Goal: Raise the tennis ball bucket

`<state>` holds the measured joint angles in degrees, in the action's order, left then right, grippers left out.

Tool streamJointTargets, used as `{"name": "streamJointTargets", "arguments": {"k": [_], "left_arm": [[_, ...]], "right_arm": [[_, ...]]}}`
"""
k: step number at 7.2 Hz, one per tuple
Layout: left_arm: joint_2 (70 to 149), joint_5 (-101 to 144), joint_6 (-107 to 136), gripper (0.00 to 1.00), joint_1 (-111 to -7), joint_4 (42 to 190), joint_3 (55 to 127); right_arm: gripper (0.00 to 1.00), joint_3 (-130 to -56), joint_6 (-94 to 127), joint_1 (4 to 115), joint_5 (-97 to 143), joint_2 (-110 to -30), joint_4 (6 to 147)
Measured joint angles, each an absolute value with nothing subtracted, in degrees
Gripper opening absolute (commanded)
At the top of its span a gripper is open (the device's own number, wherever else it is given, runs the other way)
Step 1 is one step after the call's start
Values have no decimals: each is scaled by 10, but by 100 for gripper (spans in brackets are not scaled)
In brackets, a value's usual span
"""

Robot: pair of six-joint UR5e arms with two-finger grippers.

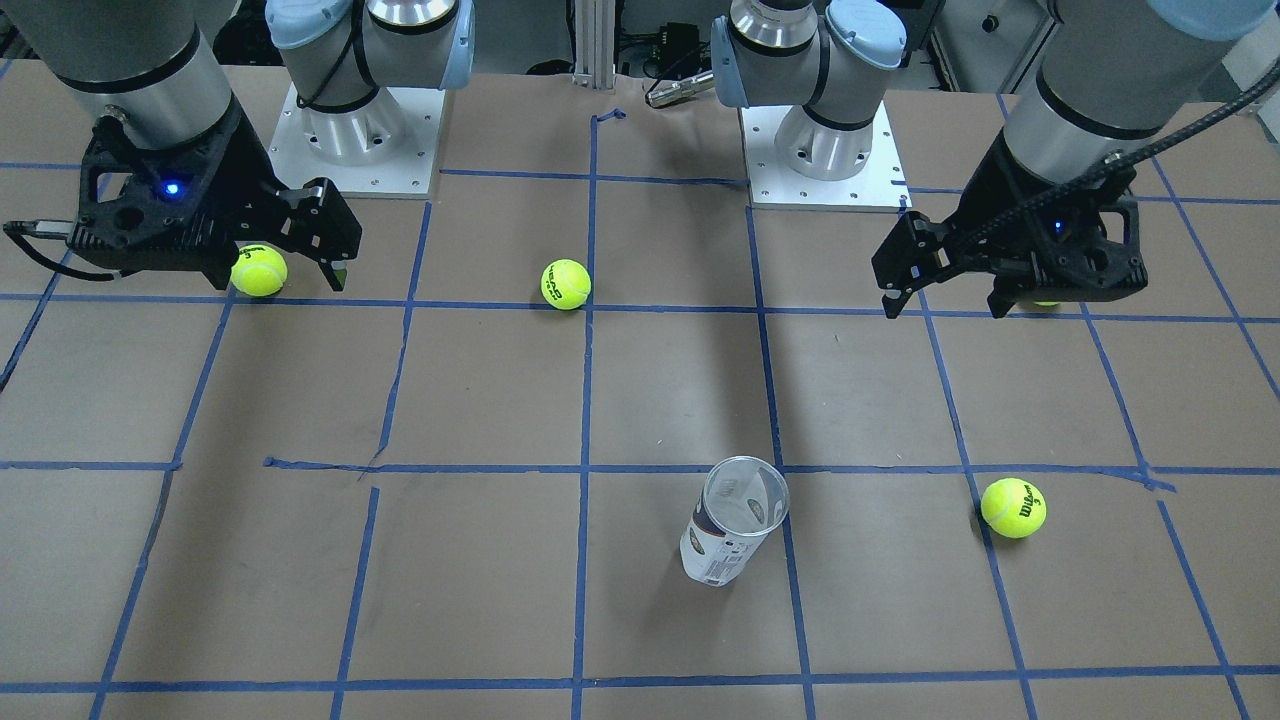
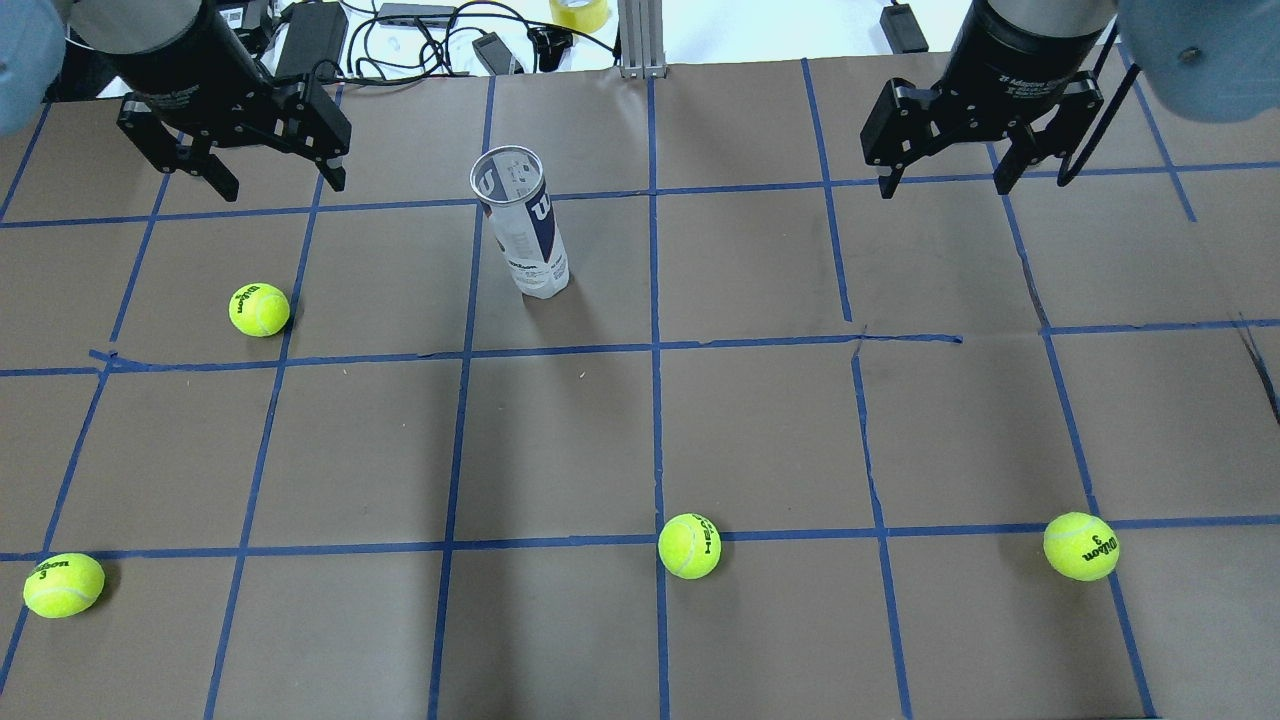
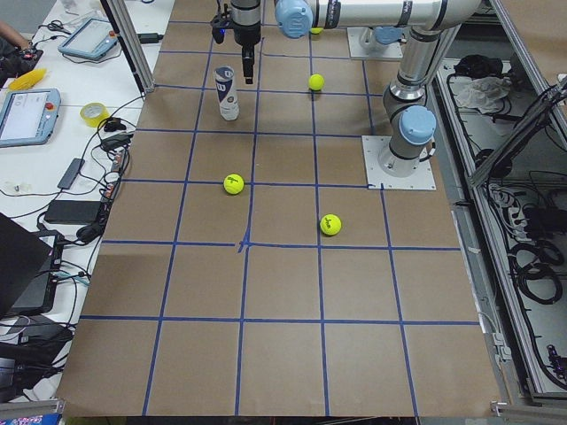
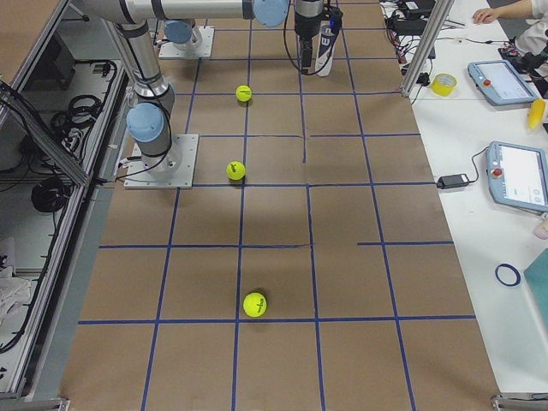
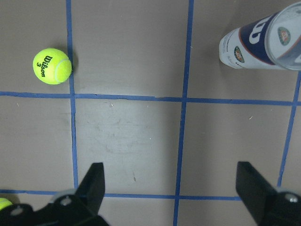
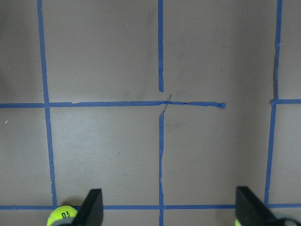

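The tennis ball bucket is a clear tube with a white and navy label. It stands upright and open-topped on the brown table, left of centre at the far side. It also shows in the front view, the exterior left view and the top right of the left wrist view. My left gripper is open and empty, held above the table to the tube's left, apart from it; it also shows from the front and from its wrist. My right gripper is open and empty at the far right.
Several yellow-green tennis balls lie on the table: one near the tube's left, one at the near left, one at near centre, one at near right. Cables and a tape roll lie beyond the far edge. Arm bases stand on the robot's side.
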<state>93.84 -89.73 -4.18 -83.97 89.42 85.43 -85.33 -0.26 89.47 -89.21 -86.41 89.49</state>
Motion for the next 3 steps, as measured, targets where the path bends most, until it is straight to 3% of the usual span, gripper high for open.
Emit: {"name": "streamJointTargets", "arguments": {"k": [3], "left_arm": [[930, -896, -46, 100, -840, 894, 863]], "right_arm": [[100, -853, -2, 895, -892, -864, 895]]}}
